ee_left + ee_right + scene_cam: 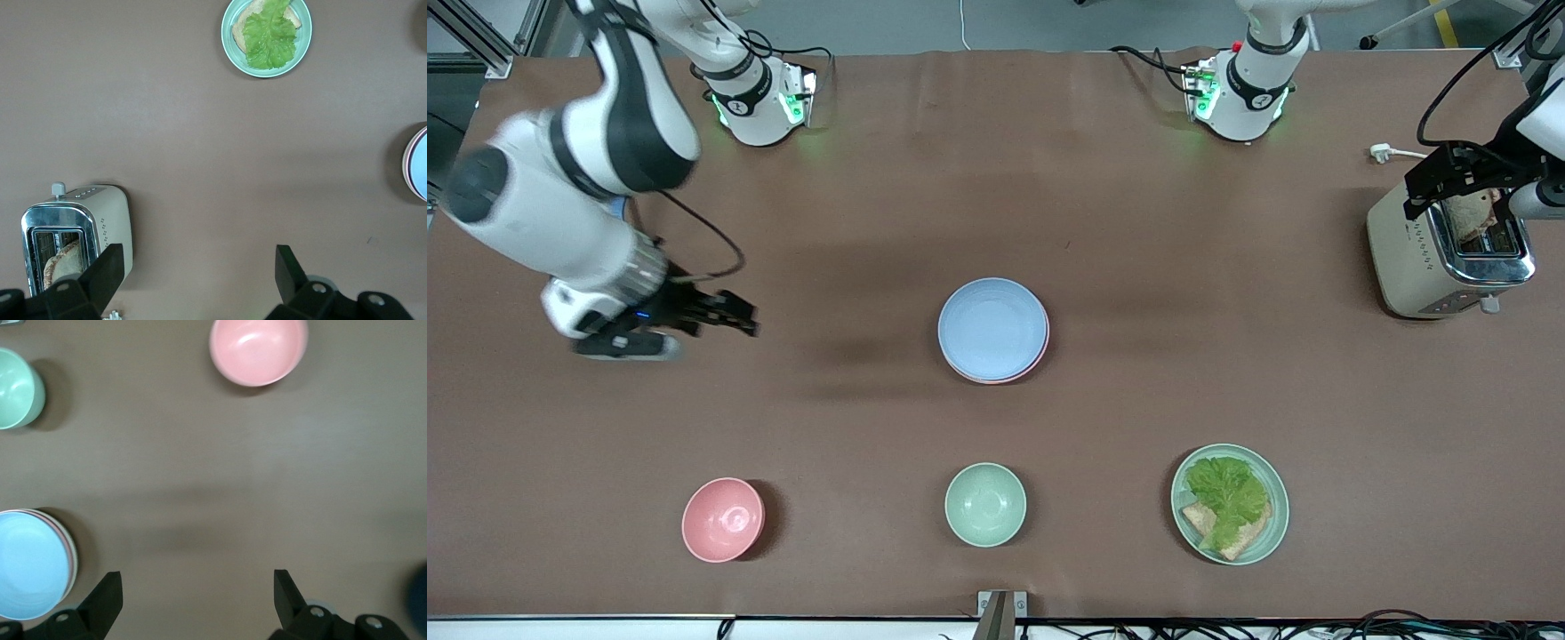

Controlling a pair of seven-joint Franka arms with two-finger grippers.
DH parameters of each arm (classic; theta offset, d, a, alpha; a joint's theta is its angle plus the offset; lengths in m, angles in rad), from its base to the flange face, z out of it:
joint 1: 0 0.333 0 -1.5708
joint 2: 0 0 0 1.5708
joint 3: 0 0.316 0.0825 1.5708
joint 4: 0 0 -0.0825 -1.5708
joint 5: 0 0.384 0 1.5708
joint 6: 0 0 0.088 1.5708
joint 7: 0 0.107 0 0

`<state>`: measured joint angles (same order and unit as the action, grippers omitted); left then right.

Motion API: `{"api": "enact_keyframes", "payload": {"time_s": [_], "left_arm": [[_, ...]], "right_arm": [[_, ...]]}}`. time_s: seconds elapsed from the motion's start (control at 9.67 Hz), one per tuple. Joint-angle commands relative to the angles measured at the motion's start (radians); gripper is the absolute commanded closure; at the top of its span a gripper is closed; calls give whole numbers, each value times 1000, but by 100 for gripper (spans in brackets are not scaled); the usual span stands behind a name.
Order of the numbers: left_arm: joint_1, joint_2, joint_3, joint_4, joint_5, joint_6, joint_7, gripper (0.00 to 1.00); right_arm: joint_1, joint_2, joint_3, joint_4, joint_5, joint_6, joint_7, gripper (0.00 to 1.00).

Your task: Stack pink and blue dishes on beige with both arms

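Here the right gripper (734,316) hangs over bare table (854,222) at nine o'clock from the stack, fingers (105,595) spread wide and empty. At the table's middle the blue plate (992,327) tops the pink plate (1035,361), whose rim peeks out beneath; a beige plate (74,561) edge shows under both. At three o'clock, the left gripper (1458,182) hovers over the toaster (1414,267), fingers (107,270) released.
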<state>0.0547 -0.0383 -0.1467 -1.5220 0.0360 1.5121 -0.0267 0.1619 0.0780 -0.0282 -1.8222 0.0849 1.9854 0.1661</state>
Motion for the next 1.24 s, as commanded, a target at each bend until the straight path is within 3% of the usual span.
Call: {"api": "enact_keyframes", "payload": {"time_s": [0.0,0.21,0.52,0.72,0.93,1.14], "left_arm": [[-3,6,-2,-29,9,-15,-15,0],[-4,0,-8,-67,-14,-33,-65,0],[-3,-29,-34,-116,-15,-30,-102,0],[2,-12,-24,-74,-7,-33,-88,0],[-1,6,-24,-35,-1,-33,-90,0],[-1,8,-24,-32,-2,-35,-88,0]], "right_arm": [[-1,-20,-44,149,-130,-176,6,0],[-94,-18,-33,349,-178,-392,3,0],[-160,-49,-35,434,-137,-479,3,0],[-223,-47,-19,423,-73,-542,4,0],[-225,-56,-16,351,-74,-545,3,0],[-222,-57,-19,353,-74,-543,1,0]]}}
